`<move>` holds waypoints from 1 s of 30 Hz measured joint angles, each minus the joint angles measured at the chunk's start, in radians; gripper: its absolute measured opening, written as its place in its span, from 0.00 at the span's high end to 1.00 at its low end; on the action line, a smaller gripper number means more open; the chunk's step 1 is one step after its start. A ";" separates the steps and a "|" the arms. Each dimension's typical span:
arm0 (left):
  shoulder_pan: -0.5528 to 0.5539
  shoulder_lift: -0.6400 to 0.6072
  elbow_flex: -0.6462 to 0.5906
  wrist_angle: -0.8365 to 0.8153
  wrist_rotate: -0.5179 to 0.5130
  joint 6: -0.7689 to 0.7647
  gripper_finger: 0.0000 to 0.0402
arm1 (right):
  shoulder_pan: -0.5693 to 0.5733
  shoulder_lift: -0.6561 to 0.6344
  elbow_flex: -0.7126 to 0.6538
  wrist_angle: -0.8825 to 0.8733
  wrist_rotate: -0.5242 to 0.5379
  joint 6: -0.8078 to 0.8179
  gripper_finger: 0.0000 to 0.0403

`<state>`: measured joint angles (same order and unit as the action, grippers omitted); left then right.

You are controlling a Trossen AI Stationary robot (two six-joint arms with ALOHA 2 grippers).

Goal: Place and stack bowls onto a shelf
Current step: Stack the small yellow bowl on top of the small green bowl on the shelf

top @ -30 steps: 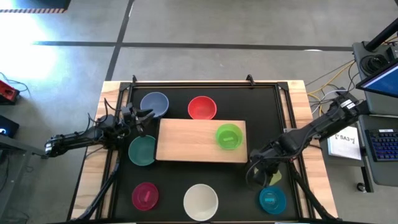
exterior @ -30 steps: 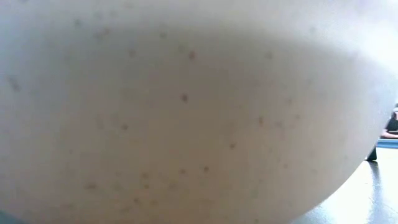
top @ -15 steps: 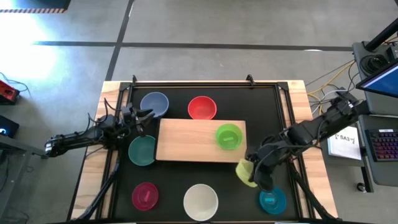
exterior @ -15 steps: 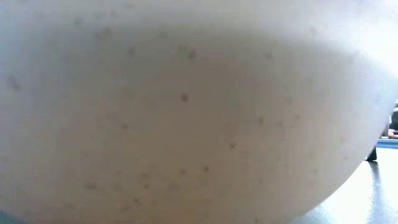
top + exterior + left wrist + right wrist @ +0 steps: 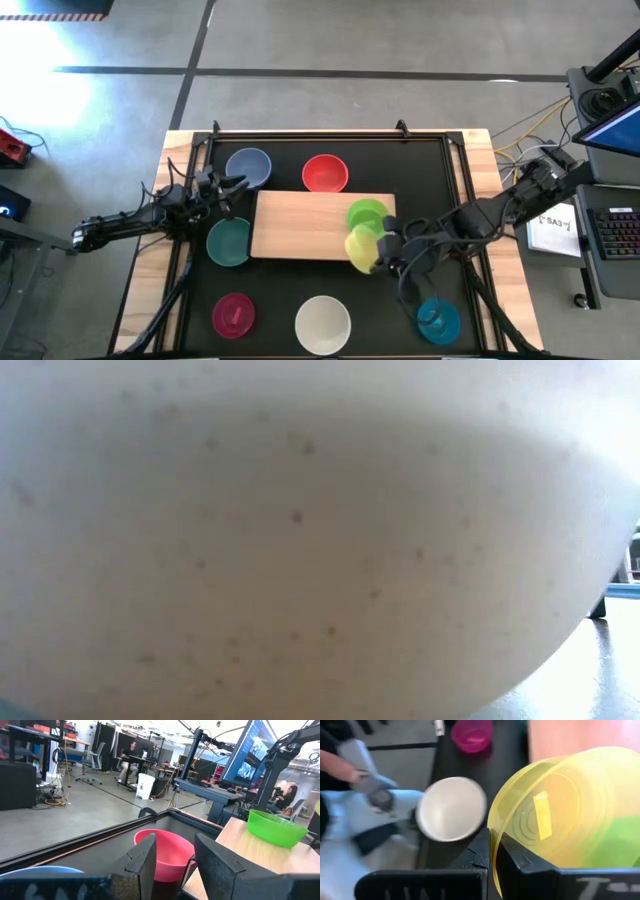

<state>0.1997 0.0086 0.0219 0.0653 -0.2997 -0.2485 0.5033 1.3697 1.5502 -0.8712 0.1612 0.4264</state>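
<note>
My right gripper [image 5: 385, 252] is shut on the yellow-green bowl [image 5: 362, 248], over the near right corner of the pale wood shelf [image 5: 300, 225]. The green bowl [image 5: 367, 213] stands on the shelf just beyond it. The blue-grey [image 5: 248, 167], red [image 5: 325, 173], teal-green [image 5: 229, 241], magenta [image 5: 233, 314], cream-white [image 5: 322, 323] and teal-blue [image 5: 437, 320] bowls stand on the black tabletop. My left gripper [image 5: 235, 185] waits open beside the blue-grey bowl, facing the red bowl [image 5: 165, 852]. My right gripper pinches the yellow-green bowl's rim [image 5: 493, 837], one finger inside the bowl and one outside. The fingers [image 5: 517, 857] reach in from the table's right. The bowl is lifted clear and tipped on its side, its opening turned toward the gripper.
The cream-white bowl's wall [image 5: 300, 540] fills the low view. Raised black rails and wooden edges [image 5: 170, 200] frame the tabletop. The shelf's left and middle parts are bare wood. A monitor and desks stand to the table's right, and people sit far off in the room.
My right gripper has lifted the yellow-green bowl off the table's near right part and carried it left and slightly toward the far edge, up to the shelf's near right corner by the green bowl. The bowl has tipped onto its side in the hold.
</note>
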 joint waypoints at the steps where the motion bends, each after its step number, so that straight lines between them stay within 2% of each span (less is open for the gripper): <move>1: 0.000 0.000 0.000 0.000 0.000 0.000 0.71 | -0.002 0.003 0.004 -0.003 0.035 -0.029 0.98; 6: 0.000 0.000 0.000 0.000 0.000 0.000 0.71 | -0.008 0.008 0.018 -0.083 0.251 -0.080 0.98; 8: 0.000 0.000 0.000 0.000 0.000 0.000 0.71 | -0.018 0.007 0.018 -0.115 0.296 -0.074 0.98; 21: 0.000 0.000 0.000 0.000 0.000 0.000 0.71 | -0.069 0.100 0.016 -0.284 0.303 -0.031 0.98; 30: 0.000 0.000 0.000 0.000 0.000 0.000 0.71 | -0.070 0.121 0.016 -0.313 0.305 -0.034 0.98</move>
<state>0.1997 0.0089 0.0219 0.0654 -0.3000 -0.2485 0.4332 1.4907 1.5658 -1.1842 0.4661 0.3920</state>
